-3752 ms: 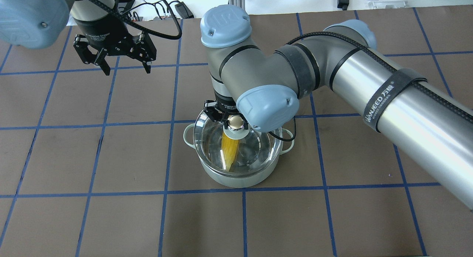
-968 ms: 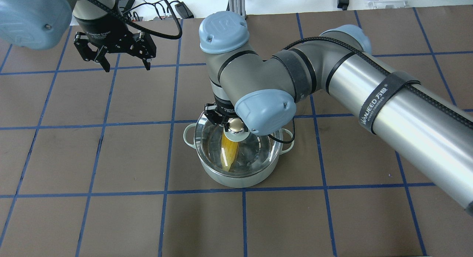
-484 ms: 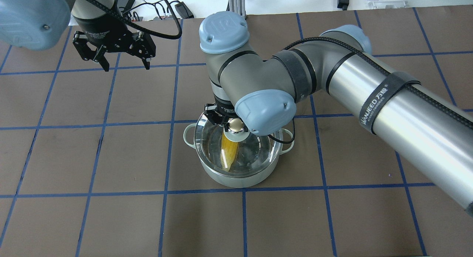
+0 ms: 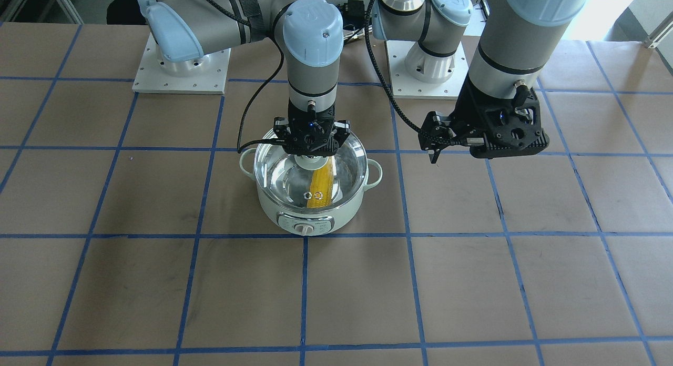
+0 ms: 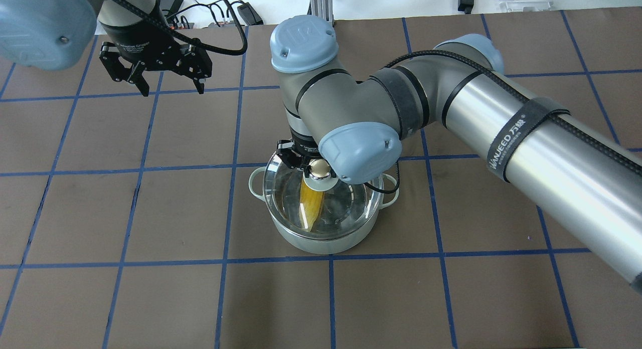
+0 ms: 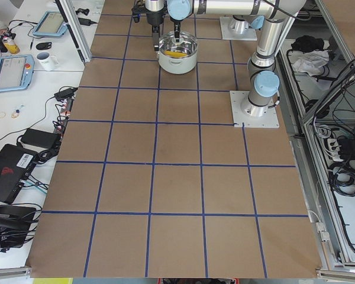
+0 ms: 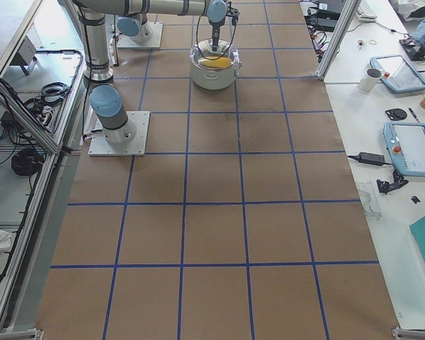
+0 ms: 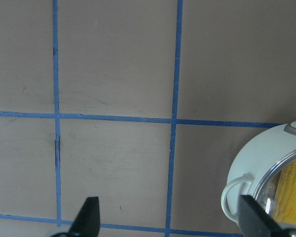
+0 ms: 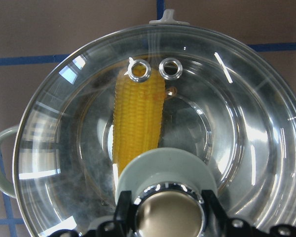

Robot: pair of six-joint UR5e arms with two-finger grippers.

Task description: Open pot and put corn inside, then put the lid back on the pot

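My right tool (image 9: 166, 210) still pinches the knob, but the lid (image 9: 237, 123) has settled onto the pot (image 4: 278, 216), corn (image 9: 138, 123) inside. Only letting go remains, I judge — left tool (image 5: 173, 93) gapes wide, empty.

Corn (image 9: 138, 118) inside pot (image 4: 273, 216), lid (image 9: 241, 138) on top.

Brown surface (image 4: 473, 282) gridded with blue tape (image 4: 410, 234)
A white mug (image 6: 45, 60) stands near a tablet (image 6: 50, 22) (both on the side bench (image 6: 35, 97)).
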